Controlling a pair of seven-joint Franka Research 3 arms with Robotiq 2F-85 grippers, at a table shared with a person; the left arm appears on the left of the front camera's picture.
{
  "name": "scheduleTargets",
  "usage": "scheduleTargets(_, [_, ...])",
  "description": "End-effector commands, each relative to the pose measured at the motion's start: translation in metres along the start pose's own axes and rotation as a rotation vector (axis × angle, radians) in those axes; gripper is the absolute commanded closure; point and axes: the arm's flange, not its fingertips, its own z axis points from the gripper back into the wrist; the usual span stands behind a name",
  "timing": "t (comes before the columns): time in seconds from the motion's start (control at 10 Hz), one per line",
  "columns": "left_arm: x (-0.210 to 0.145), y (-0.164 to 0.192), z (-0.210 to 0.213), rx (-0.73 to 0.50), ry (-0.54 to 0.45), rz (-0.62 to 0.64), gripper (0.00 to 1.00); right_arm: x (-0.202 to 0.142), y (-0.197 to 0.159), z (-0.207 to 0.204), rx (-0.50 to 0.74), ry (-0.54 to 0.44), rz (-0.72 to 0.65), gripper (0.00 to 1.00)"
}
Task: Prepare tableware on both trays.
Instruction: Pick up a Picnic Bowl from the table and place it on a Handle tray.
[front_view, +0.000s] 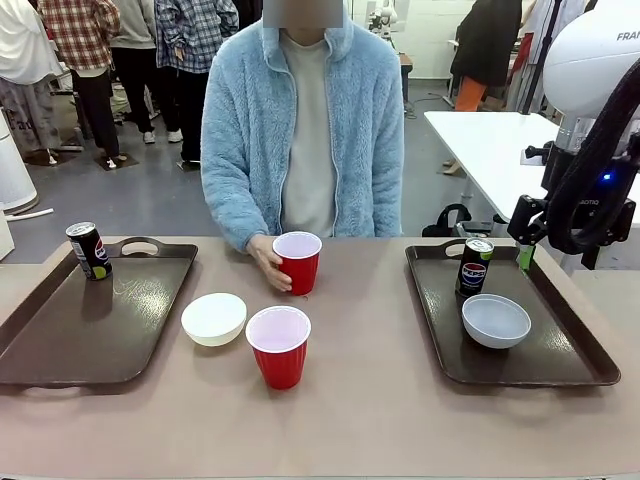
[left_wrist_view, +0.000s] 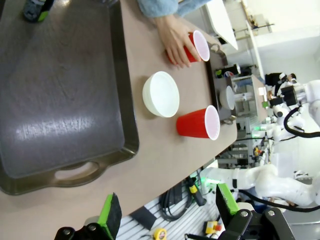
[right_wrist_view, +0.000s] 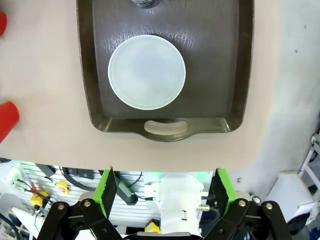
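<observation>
Left gripper (left_wrist_view: 167, 207) wide open, green pads well apart, nothing between them; held high off the table near the robot-side edge of the left tray (front_view: 60, 335).

Right gripper (right_wrist_view: 164, 192) also spread open and empty, held above the table by the handle end of the right tray (front_view: 565, 350), with the pale grey bowl (right_wrist_view: 147, 71) straight ahead of the fingers in the right wrist view.

Left tray: one black can (front_view: 88, 250) upright in the far left corner, beside the far handle cut-out. Rest of that tray bare.

Right tray: second black can (front_view: 474, 265) upright at the far end, grey bowl just in front of it, near the can but apart from it.

Between the trays, on the bare tabletop (front_view: 380, 410): white bowl (front_view: 213, 318) just right of the left tray's rim, not on it. Near red cup (front_view: 279, 345) upright, mouth up, white inside visible, just beside the white bowl on its right – cannot tell whether touching. Far red cup (front_view: 298, 262) upright at the person's edge of the table, the person's hand (front_view: 265, 262) wrapped on its side.

Both cups and the white bowl off the trays – both grippers clear of all tableware.
</observation>
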Motion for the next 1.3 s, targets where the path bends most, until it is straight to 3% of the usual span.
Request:
scheduleTargets(0.0, [0.000,0.001,0.001,-0.009,-0.008,-0.003,0.00,-0.001,-0.001,-0.002,-0.002,0.000,-0.001,0.00])
scheduleTargets(0.3, [0.000,0.000,0.000,0.000,0.000,0.000,0.00,0.000,0.000,0.000,0.000,0.000,0.000,0.00])
scheduleTargets(0.5, [0.020,-0.015,0.004,0.028,0.066,0.120,0.00,0.010,-0.019,0.010,0.190,0.010,0.029,0.00])
scheduleTargets(0.6, [0.030,-0.027,0.000,0.076,0.132,0.123,0.00,0.014,-0.034,0.023,0.268,-0.008,0.028,0.00])
scheduleTargets(0.9, [0.073,-0.084,-0.019,0.325,0.284,0.045,0.00,0.027,-0.110,0.061,0.659,0.029,0.115,0.00])
scheduleTargets(1.2, [0.112,-0.139,-0.069,0.533,0.420,-0.031,0.00,0.011,-0.194,0.058,0.975,-0.007,0.152,0.00])
